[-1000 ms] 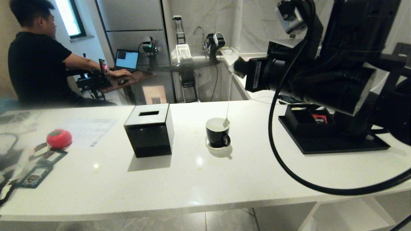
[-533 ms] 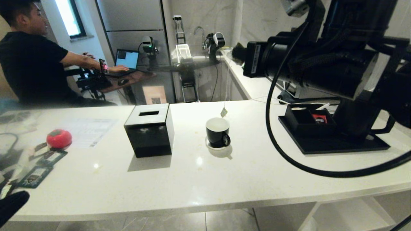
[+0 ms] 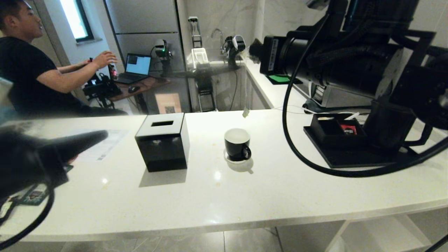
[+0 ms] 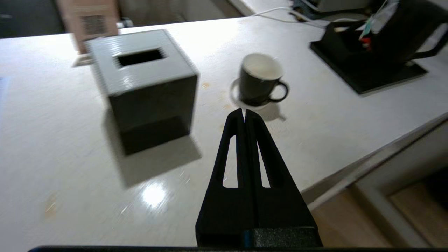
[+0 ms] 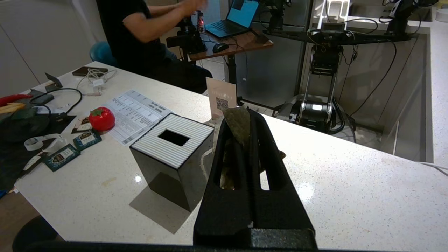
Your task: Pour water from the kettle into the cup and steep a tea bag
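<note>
White counter [image 3: 217,196] with tissue box [image 3: 162,141], saucered cup [image 3: 237,144], black tray [image 3: 353,155] (kettle [image 3: 388,131] on it).

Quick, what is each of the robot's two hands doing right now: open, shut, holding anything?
Left tool: shut, holding nothing, above the counter left of the tissue box.
Right tool: shut on the tea bag, raised above the counter.

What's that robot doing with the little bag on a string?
It's making tea. The right gripper is shut on the tea bag itself, so the string dangles in the air below it, not in the cup. The left gripper is shut and empty, pointing towards the cup. The kettle stands on its black tray, untouched. A person sits at a desk behind the counter.
</note>
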